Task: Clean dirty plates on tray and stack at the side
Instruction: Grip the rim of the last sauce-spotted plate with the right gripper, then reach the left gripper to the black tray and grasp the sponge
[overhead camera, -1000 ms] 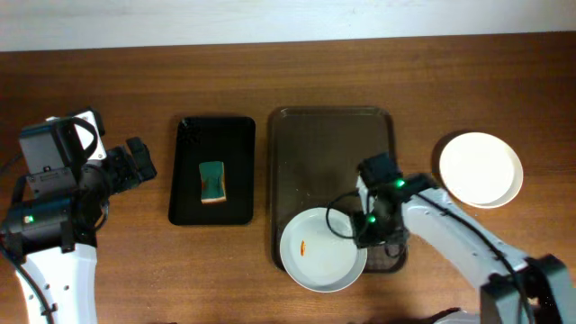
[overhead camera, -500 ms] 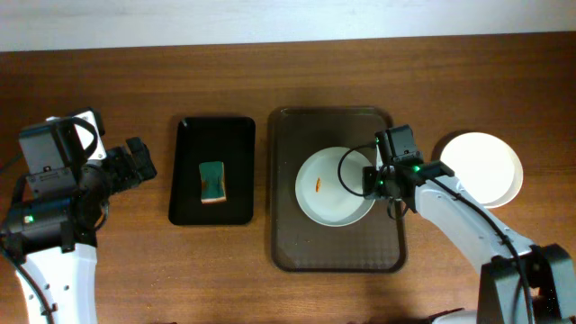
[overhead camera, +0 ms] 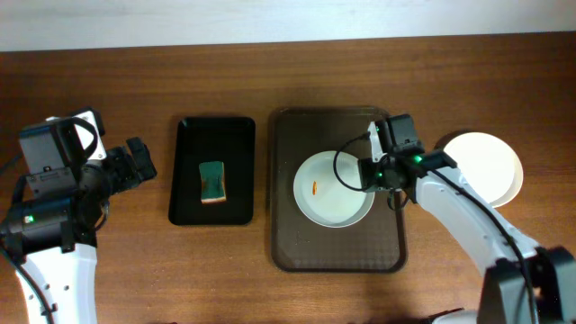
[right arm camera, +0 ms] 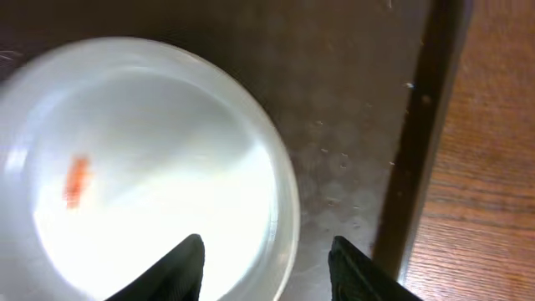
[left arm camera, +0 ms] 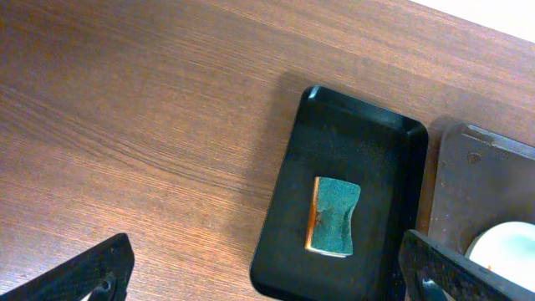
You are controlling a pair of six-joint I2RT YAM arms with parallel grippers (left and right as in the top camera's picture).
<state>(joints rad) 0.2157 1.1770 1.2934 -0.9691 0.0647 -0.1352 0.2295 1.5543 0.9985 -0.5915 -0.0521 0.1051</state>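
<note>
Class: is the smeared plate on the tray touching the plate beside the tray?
Apart. Overhead, the tray rim and some table lie between smeared plate and side plate.

Right claw [overhead camera: 370, 170] covers right rim of plate [overhead camera: 324, 194] (left side clear).

Smeared white plate [overhead camera: 333, 189] flat on dark brown tray [overhead camera: 297, 243]; clean white plate [overhead camera: 481, 168] off tray, just right
</note>
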